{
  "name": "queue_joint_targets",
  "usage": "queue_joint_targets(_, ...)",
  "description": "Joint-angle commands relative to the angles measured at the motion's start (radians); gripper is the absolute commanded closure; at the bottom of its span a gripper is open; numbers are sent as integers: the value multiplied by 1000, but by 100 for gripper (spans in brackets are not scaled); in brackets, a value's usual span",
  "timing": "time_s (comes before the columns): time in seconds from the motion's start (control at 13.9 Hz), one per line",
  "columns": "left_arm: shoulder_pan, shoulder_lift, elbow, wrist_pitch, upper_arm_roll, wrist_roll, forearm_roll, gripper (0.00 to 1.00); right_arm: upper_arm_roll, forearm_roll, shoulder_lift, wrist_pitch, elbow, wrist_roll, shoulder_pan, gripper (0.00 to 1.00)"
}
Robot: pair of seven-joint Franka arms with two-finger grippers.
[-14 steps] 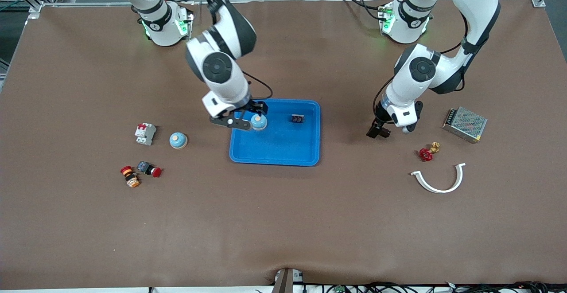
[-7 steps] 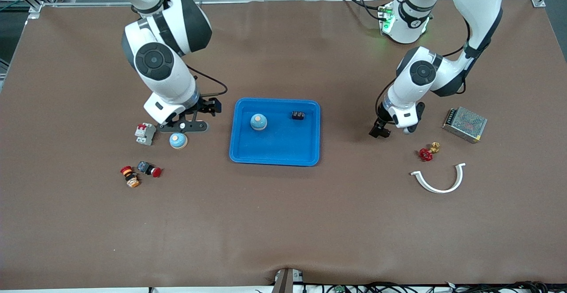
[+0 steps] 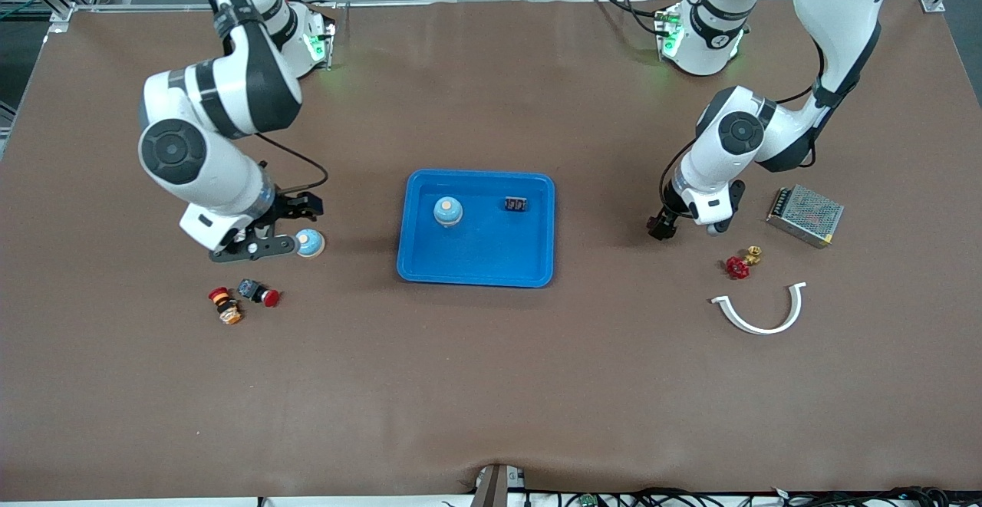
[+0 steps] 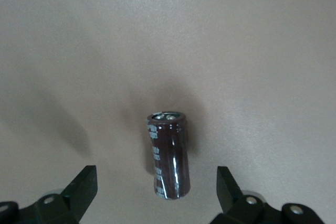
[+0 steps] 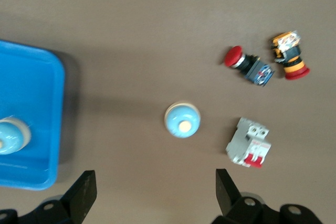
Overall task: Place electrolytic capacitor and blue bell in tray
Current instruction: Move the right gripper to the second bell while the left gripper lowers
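The blue tray (image 3: 476, 263) holds one blue bell (image 3: 448, 211); the right wrist view shows that bell (image 5: 11, 136) at the tray's (image 5: 31, 77) edge. A second blue bell (image 3: 310, 243) (image 5: 182, 120) rests on the table toward the right arm's end. My right gripper (image 3: 291, 215) (image 5: 155, 187) hovers beside it, open and empty. The electrolytic capacitor (image 4: 168, 153), a glossy dark brown cylinder, is on the table under my open left gripper (image 4: 155, 187) (image 3: 661, 227), with a finger on either side and not touching. In the front view the capacitor is hidden.
A black terminal block (image 3: 515, 204) lies in the tray. Two red push buttons (image 3: 261, 293) (image 3: 225, 304) and a white circuit breaker (image 5: 249, 142) sit near the second bell. A metal power supply (image 3: 805, 215), a red valve (image 3: 739, 265) and a white curved piece (image 3: 759, 311) lie beside the left gripper.
My right gripper left the bell in the tray and swung toward the right arm's end of the table, stopping beside the second bell. The left arm shifted only slightly.
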Motion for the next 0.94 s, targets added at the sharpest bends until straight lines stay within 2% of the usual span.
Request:
queue_joint_targets(0.0,7,4,7,-2,-2,-12,26,0,20,-13,-13,104,-103,-37,-34,0)
queue_joint_targets(0.29,7,33,27,-2,18,-12,58,0,20,-11,-11,300,-248,-40,-43,0)
queue_joint_targets(0.79,-5,82,98,-3,41,-111,150,0,20,-11,58,469,-326,-69,-69,0)
queue_joint_targets(0.86,-9,91,104,-5,41,-148,177,4,20,-11,76,488,-328,-71,-71,0)
